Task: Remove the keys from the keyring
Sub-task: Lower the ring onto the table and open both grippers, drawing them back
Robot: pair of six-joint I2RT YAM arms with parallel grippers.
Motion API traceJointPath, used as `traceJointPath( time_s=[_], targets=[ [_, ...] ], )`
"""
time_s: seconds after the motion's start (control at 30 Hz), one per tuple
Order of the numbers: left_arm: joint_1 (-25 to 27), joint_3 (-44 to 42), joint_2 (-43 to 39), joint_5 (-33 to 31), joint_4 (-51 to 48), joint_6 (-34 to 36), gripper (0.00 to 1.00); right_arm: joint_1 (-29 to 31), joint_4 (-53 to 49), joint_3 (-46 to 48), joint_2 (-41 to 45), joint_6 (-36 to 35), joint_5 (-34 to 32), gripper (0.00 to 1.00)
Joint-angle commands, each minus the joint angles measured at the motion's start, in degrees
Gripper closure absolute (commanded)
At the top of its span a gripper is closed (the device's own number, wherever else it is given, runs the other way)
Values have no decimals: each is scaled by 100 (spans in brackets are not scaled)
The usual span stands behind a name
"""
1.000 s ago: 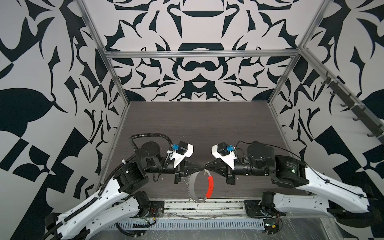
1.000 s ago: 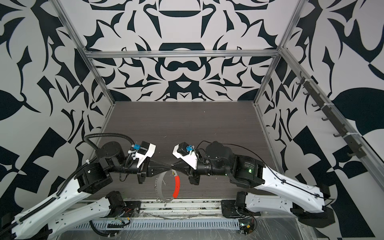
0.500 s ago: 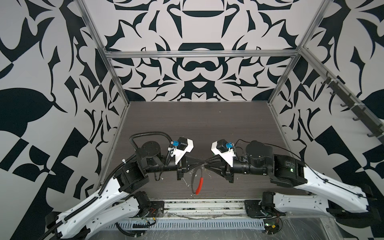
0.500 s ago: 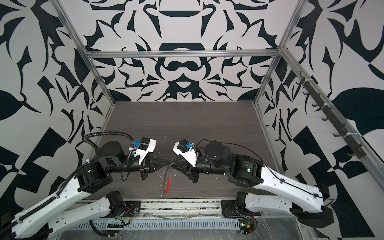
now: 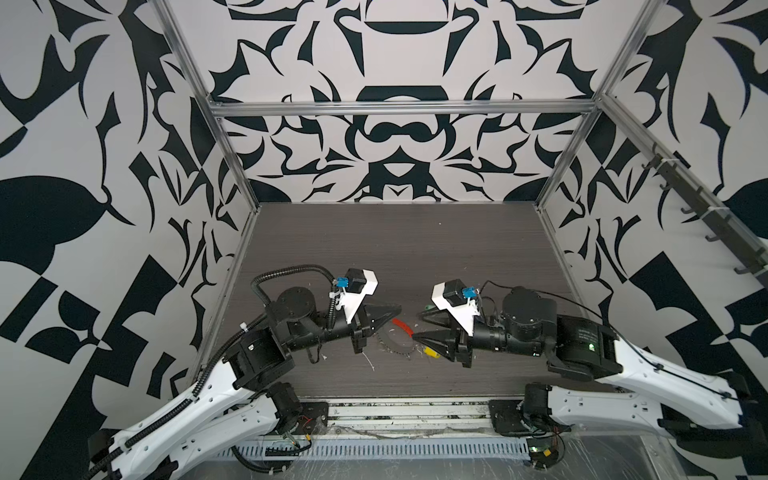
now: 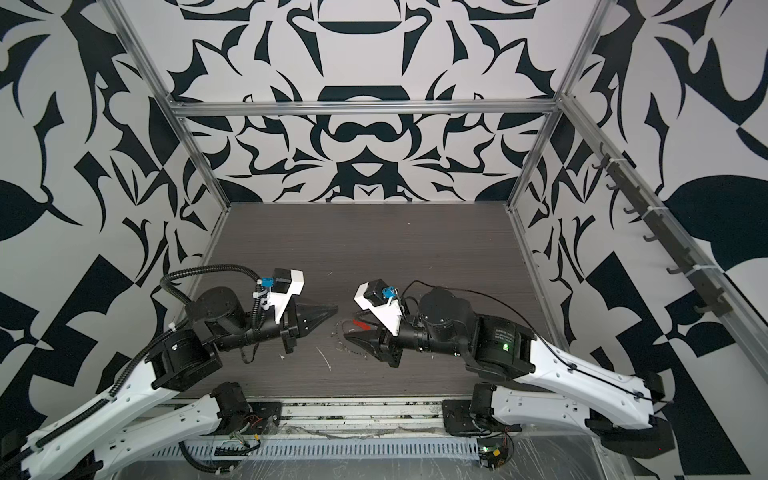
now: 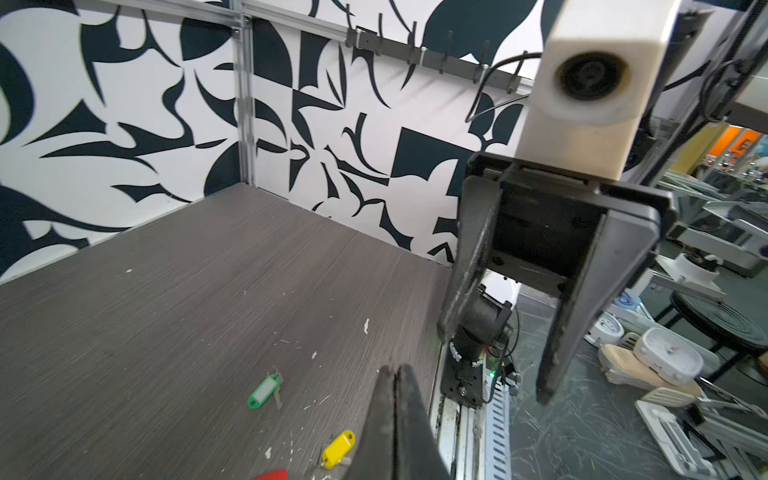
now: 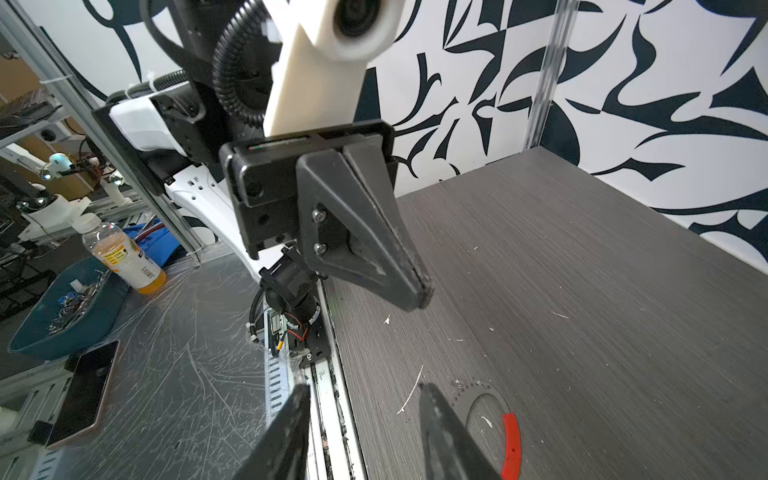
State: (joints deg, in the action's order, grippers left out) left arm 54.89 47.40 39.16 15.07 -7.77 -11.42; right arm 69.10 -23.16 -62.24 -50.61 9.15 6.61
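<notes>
We log: keyring (image 8: 473, 390) flat on the surface (image 8: 582, 270); green tag (image 7: 264, 392), yellow tag (image 7: 339, 444) loose beside it, done; red strip (image 8: 512, 444) part of the ring itself; left gripper (image 8: 419, 295) pressed together, empty; right gripper (image 8: 363, 390) spread, empty

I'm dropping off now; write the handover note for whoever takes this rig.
Left pincer: shut, empty.
Right pincer: open, empty.
Keyring lies flat on the table between them, red strip on its rim.
Green tag lies apart, off the ring.
Yellow tag near the ring; attached or not, cannot tell.
Left to do: check the yellow.
</notes>
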Motion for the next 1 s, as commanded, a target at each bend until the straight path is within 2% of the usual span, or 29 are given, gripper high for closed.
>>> traceJointPath(
  time_s=[0.0,0.17,0.33,0.53,0.57,0.8,0.87,0.97],
  targets=[
    [-5,-182,-242,-536,100,-216,85,12,282,195,192,226,-398,55],
    [-6,-639,-755,-1222,524,-373,62,16,385,676,332,549,-985,54],
    [-6,-1126,-1374,-1593,951,-518,46,10,454,1178,152,1105,-1315,54],
    [-7,-1337,-1575,-1712,1005,-719,28,6,446,1741,-279,1673,-2014,52],
    [-5,-1355,-1518,-1710,999,-766,0,-5,420,1803,-323,1749,-2155,52],
    [-5,-1167,-463,-1669,434,-1173,5,-153,409,2138,-363,2066,-2472,53],
    [-5,-1285,-177,-1547,599,-1373,0,-177,409,2260,-299,2149,-2612,53],
    [-5,-1586,15,-1567,1012,-1679,1,-261,409,2444,-153,2301,-2707,53]
  ],
)
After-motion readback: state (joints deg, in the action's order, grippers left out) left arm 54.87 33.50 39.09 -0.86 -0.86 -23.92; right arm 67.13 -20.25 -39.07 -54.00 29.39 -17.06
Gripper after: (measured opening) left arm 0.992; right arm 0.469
